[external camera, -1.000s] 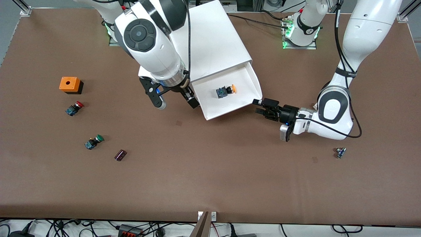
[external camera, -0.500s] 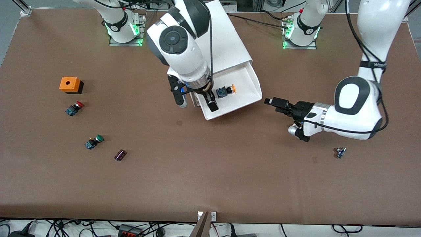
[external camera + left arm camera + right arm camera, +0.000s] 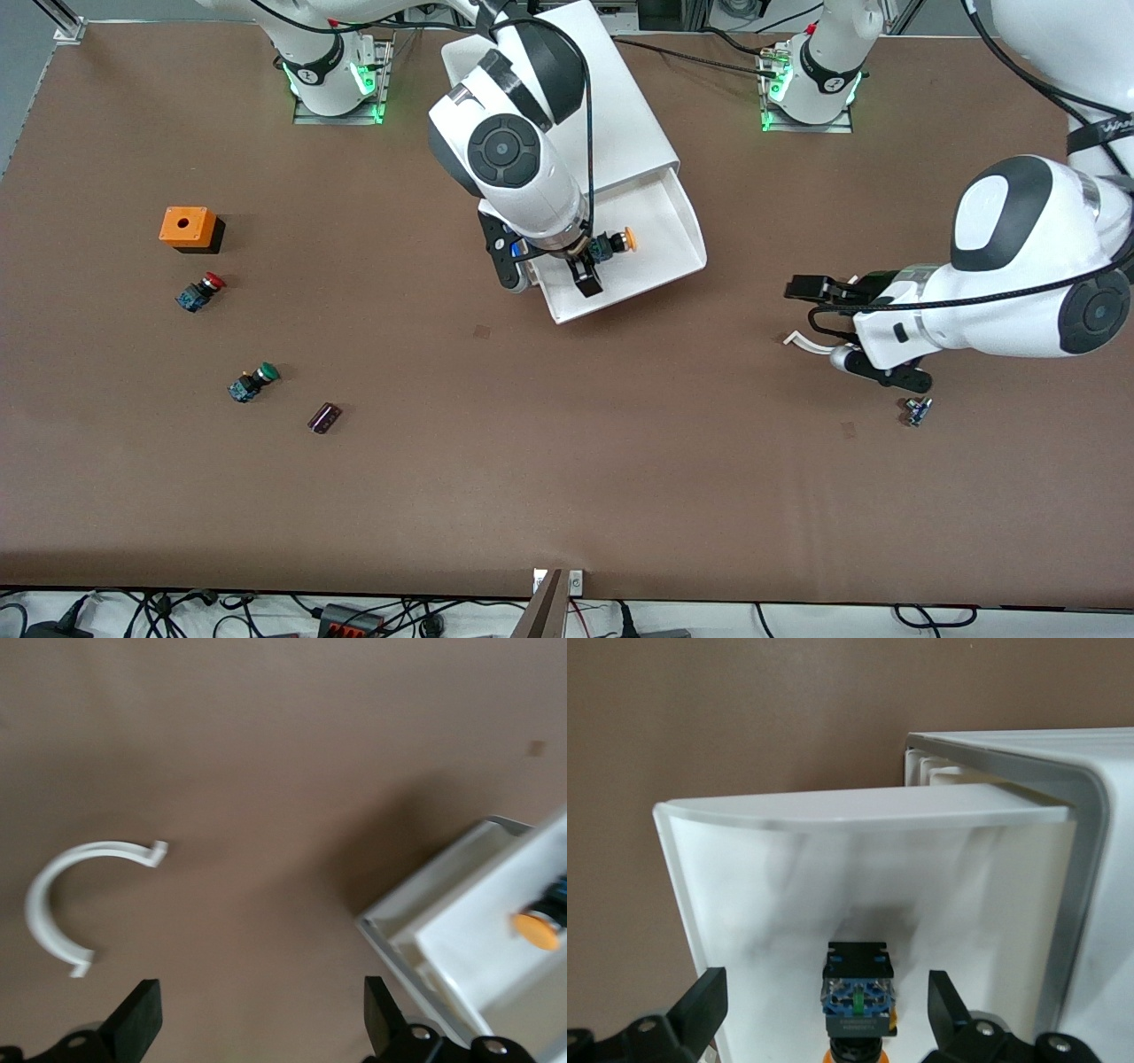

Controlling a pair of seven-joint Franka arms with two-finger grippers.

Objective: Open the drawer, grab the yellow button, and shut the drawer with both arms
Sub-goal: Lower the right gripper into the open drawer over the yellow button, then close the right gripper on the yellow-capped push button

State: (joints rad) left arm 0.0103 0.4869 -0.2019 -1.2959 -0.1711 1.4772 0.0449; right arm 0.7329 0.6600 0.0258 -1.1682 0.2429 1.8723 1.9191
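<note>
Orange-yellow mushroom-capped push-button with black body point(image 3: 609, 244) lying on its side in pulled-out shallow white plastic drawer point(image 3: 666, 213). Between spread, empty fingers of right gripper point(image 3: 824, 1028), untouched. Left gripper point(image 3: 257, 1028) wide open over bare table, holding nothing.

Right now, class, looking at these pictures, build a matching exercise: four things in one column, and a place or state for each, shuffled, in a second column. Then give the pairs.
1. button
2. drawer
3. left gripper
4. right gripper

A. open, over bare table beside a white curved piece
B. pulled out of the cabinet
C. lying in the drawer
D. open, over the button

Pairs: 1-C, 2-B, 3-A, 4-D
</note>
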